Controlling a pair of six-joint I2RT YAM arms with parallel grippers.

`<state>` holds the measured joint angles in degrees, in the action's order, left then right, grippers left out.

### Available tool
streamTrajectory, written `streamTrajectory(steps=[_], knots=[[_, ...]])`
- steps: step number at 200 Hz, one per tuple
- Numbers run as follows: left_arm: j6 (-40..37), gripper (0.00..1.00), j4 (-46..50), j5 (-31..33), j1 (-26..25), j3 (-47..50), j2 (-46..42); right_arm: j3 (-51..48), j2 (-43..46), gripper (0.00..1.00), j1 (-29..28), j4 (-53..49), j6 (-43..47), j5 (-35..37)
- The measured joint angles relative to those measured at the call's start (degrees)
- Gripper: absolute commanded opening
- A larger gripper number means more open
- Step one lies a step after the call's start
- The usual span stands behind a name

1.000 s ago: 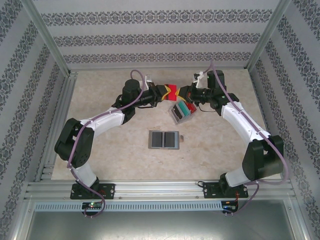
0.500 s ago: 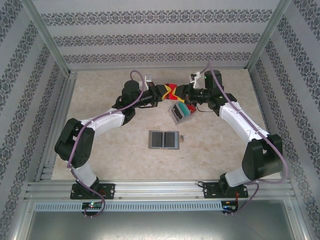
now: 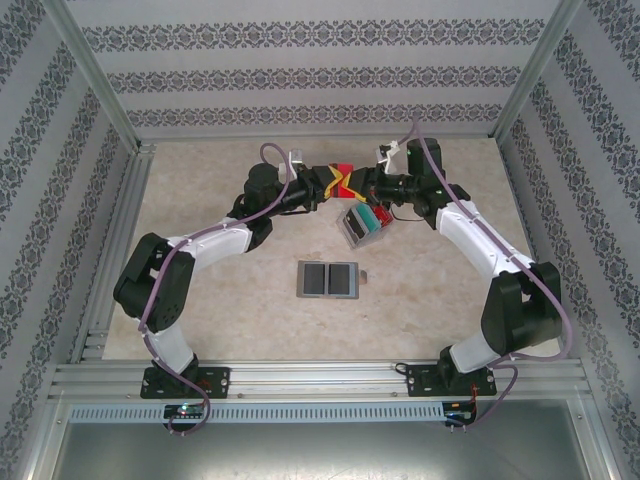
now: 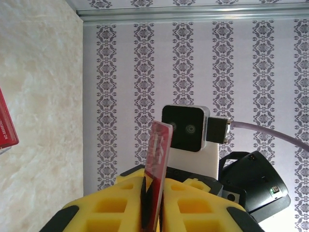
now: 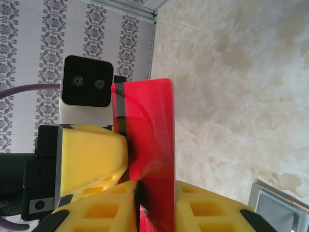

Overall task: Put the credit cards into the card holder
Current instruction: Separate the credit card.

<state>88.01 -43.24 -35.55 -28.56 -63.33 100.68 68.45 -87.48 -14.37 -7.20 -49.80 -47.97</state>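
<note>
Since a second ago both grippers have kept their meeting point in nearly the same place. We see the left gripper (image 3: 335,185), its yellow fingers (image 4: 116,208) pinching a thin red plastic credit card (image 5: 149,125) edge-on, and the right gripper (image 3: 353,183) pinches the same card from the opposite side. A flat grey bifold card holder (image 3: 328,279) lies open well nearer the bases than both grippers; a clear tray (image 3: 347,232) of teal and red cards (image 3: 370,216) sits just on the near side of the right gripper
</note>
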Motion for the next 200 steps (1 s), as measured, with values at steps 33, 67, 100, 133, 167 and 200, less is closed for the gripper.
streamTrajectory(steps=[33, 67, 100, 133, 167, 200], knots=[[1.0, 0.18, -1.6, 0.0, 0.0, 0.0, 0.5, 0.0, 0.0, 0.24, 0.2, 0.4, 0.0, -0.1], [1.2, 0.2, -2.3, 0.2, -0.2, 0.1, 0.7, 0.0, 0.2, 0.22, 0.5, 0.2, 0.0, -0.1], [1.1, 0.21, -2.3, 0.2, -0.2, 0.1, 0.7, -0.1, 0.2, 0.22, 0.9, 0.2, 0.0, 0.0], [1.1, 0.21, -2.3, 0.1, -0.2, 0.1, 0.7, -0.3, 0.2, 0.21, 1.3, 0.2, 0.0, 0.3], [1.2, 0.2, -2.3, 0.2, -0.3, 0.1, 0.7, -0.3, 0.4, 0.21, 1.5, 0.2, 0.0, 1.0], [1.2, 0.14, -2.3, 0.3, -0.2, 0.1, 0.7, -0.5, 0.9, 0.15, 1.5, 0.1, 0.2, 2.0]])
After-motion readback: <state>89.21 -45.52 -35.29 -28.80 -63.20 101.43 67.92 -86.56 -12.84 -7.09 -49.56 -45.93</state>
